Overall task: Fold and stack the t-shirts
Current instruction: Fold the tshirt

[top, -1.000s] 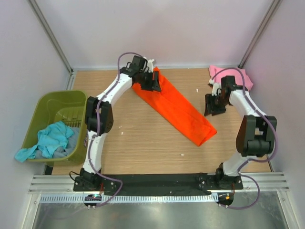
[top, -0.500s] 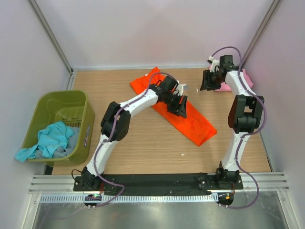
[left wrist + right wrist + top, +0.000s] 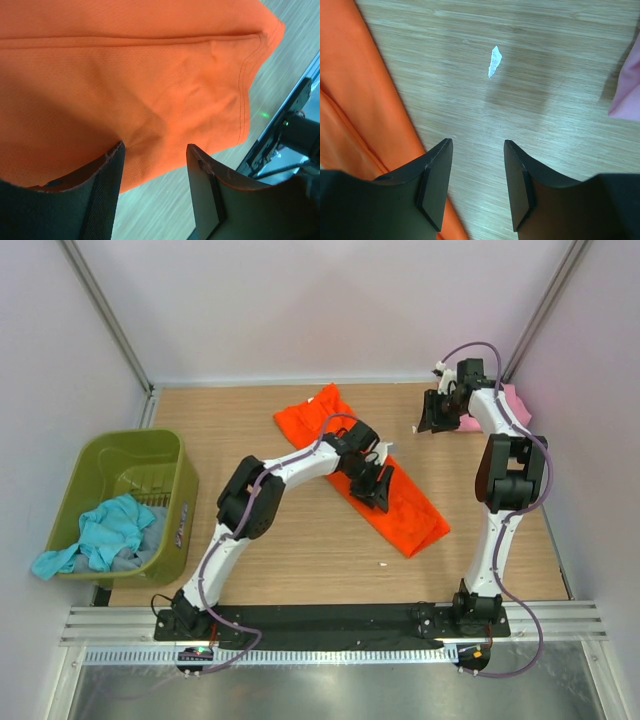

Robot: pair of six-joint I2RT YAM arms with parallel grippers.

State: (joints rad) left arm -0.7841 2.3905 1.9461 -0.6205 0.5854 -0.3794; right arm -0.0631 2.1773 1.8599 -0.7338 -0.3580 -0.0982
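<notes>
The orange t-shirt [image 3: 415, 515] is laid folded on the table [image 3: 300, 550], with the left gripper [image 3: 382, 496] pressed on it, sliding it round, half-open and empty, likely for the next fold. The right gripper [image 3: 429, 421] is held half-open, empty, near the pink t-shirt [image 3: 518, 405].

Four t-shirts [image 3: 310, 423] [image 3: 517, 405] [image 3: 100, 530], one green tub [image 3: 120, 440]

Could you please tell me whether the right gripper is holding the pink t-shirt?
No, the right gripper hangs open over the wooden table, and the pink t-shirt lies apart from it.
</notes>
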